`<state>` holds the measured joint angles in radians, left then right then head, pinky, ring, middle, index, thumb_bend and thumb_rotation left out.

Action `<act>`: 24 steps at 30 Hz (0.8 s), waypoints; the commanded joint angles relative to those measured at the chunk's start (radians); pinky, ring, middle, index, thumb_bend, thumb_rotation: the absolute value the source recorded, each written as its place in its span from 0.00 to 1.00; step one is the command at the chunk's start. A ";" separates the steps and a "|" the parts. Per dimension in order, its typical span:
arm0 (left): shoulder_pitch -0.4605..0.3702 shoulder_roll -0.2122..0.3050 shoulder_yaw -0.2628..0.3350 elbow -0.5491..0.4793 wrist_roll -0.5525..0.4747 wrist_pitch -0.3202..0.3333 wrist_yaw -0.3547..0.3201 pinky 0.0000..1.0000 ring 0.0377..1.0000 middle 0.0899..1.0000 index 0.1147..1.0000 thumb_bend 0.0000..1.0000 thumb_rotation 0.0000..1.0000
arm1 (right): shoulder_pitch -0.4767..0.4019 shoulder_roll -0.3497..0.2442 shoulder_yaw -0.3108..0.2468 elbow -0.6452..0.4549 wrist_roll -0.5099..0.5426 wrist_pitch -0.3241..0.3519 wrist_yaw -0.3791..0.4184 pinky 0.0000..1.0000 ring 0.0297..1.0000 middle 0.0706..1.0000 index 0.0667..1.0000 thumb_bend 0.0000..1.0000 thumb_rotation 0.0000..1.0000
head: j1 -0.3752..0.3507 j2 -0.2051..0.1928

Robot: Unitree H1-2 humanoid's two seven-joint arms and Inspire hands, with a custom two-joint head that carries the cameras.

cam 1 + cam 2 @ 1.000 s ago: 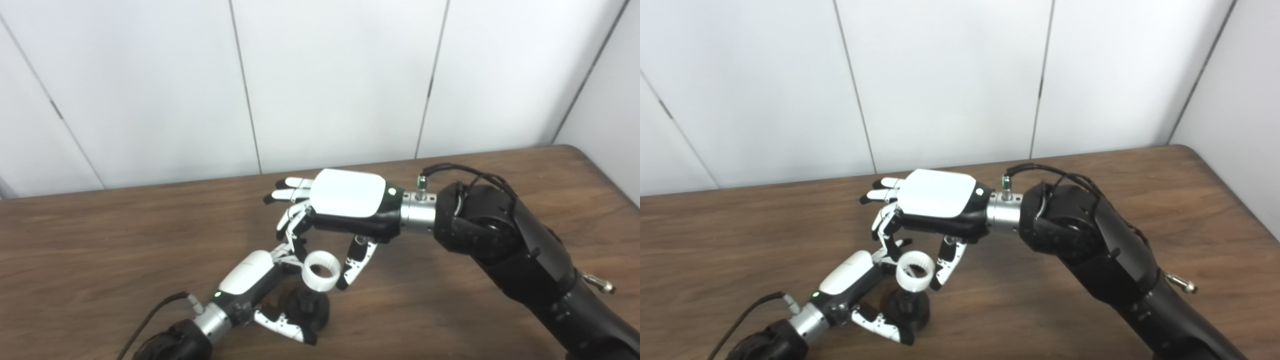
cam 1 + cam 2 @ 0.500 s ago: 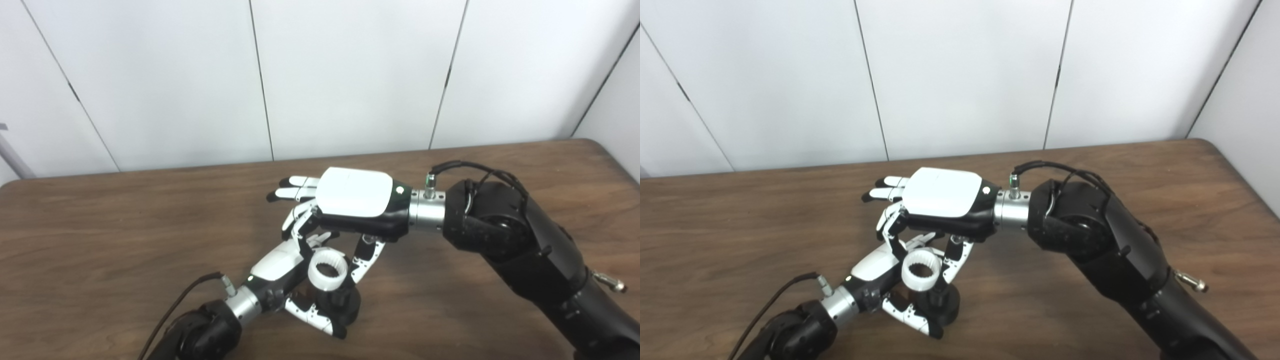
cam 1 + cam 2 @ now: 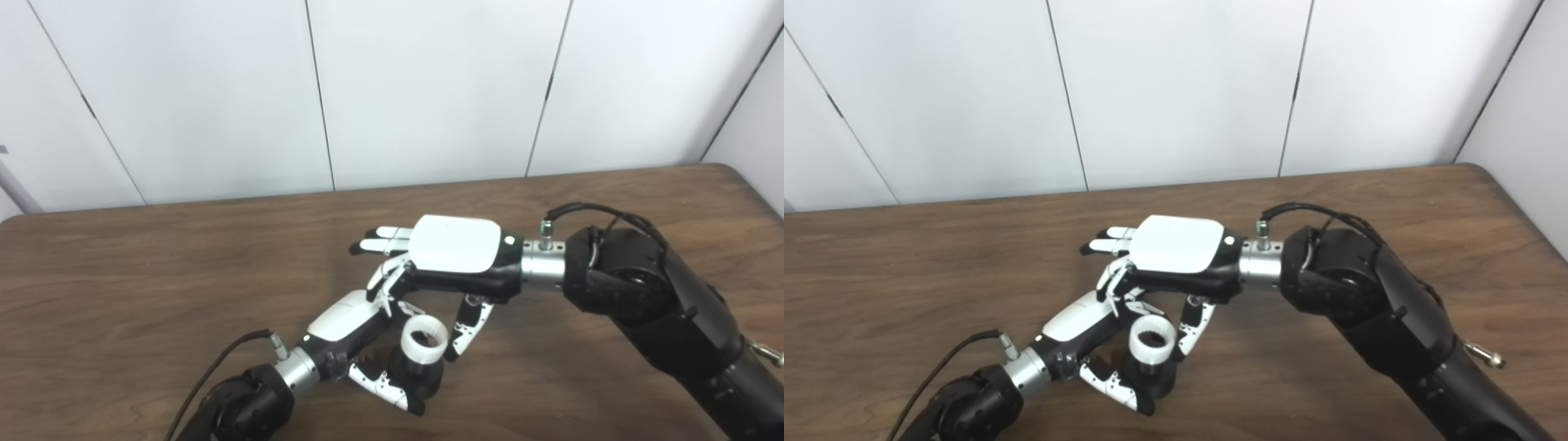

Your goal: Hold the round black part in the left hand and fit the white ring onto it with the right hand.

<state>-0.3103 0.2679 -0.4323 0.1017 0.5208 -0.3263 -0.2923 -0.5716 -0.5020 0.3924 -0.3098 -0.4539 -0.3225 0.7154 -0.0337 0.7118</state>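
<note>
Ring sat over the black part, both hands clamped on their pieces.

You had the table [image 3: 122, 294] bare all round, its far edge at 12 o'clock and its rounded corner at 2 well away from the work, so room to move was ample. Your right hand [image 3: 450, 260] pinched the ring [image 3: 424, 344] between thumb and a bent finger, the rest spread at 9. Your left hand [image 3: 358, 331] curled around the black part [image 3: 419, 376] at 6. The ring looked light, stiff, thin-walled plastic with a toothed bore: best held by the outer rim, kept level.
</note>
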 commanded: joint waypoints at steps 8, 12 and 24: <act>-0.022 0.009 0.026 -0.023 -0.039 -0.025 -0.002 1.00 1.00 0.74 0.41 0.52 0.06 | 0.003 -0.017 -0.033 -0.017 0.021 -0.028 -0.021 1.00 0.99 0.75 0.44 0.52 0.14 | 0.003 0.005; -0.022 0.007 0.032 -0.023 -0.042 -0.037 -0.001 1.00 1.00 0.74 0.41 0.52 0.06 | 0.007 -0.012 -0.029 -0.025 0.007 -0.022 -0.017 1.00 1.00 0.76 0.44 0.52 0.14 | 0.003 0.005; -0.016 0.007 0.029 -0.036 -0.023 -0.032 -0.010 1.00 0.99 0.74 0.41 0.52 0.06 | -0.015 0.021 -0.024 -0.009 -0.015 -0.019 -0.023 1.00 1.00 0.75 0.44 0.52 0.14 | 0.001 0.016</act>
<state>-0.3055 0.2730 -0.4125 0.0986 0.5049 -0.3312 -0.3156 -0.5352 -0.4837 0.3811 -0.3089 -0.4758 -0.3271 0.7136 -0.0306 0.7240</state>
